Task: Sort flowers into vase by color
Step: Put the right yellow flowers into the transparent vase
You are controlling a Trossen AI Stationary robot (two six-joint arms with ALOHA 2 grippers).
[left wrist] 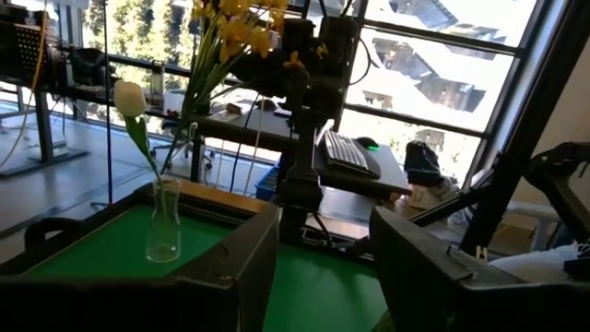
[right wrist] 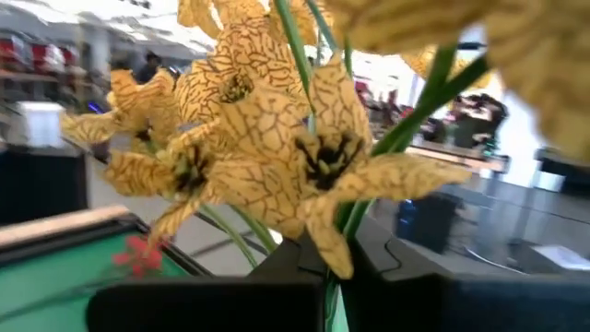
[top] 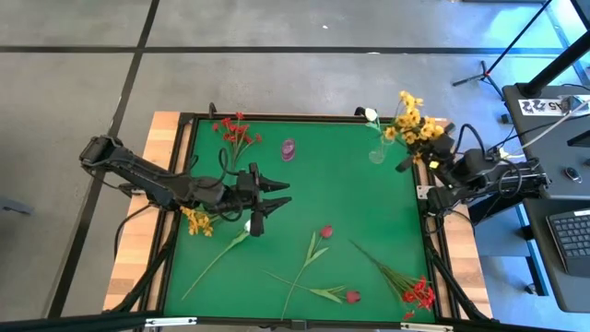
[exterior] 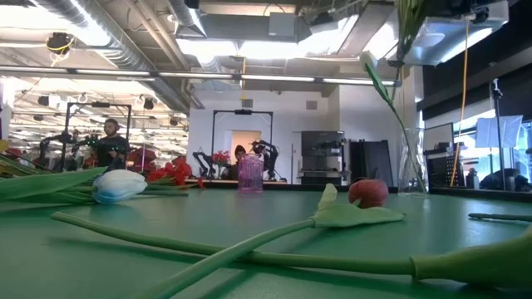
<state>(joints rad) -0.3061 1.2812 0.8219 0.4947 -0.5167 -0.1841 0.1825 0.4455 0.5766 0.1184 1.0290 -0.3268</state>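
My right gripper (top: 410, 162) hangs at the table's far right, shut on a yellow-orange blossom cluster (top: 415, 124) right beside a clear vase (top: 376, 152). A white bud (top: 371, 115) stands in that vase by its stem. My left gripper (top: 275, 205) is open over the table's left half, its fingers level and empty. On the green table lie a white bud flower (top: 247, 226), two dark red buds (top: 324, 231) (top: 352, 296), a red cluster (top: 235, 134) at the far left, another red cluster (top: 419, 295) at the near right and a yellow cluster (top: 196, 221). My right gripper pinches the yellow-orange cluster by its green stems (right wrist: 323, 263), just below the blossoms, between its two fingers. The blossoms (right wrist: 277, 138) stand up above the fingers. The cluster is lifted clear of the table; its lower stems are hidden.
A small pink vase (top: 289, 149) stands at the far middle of the table. The table has a dark raised frame (top: 304, 117). A desk with a keyboard (top: 572, 240) stands off the right edge. People show far off in the room in the low view.
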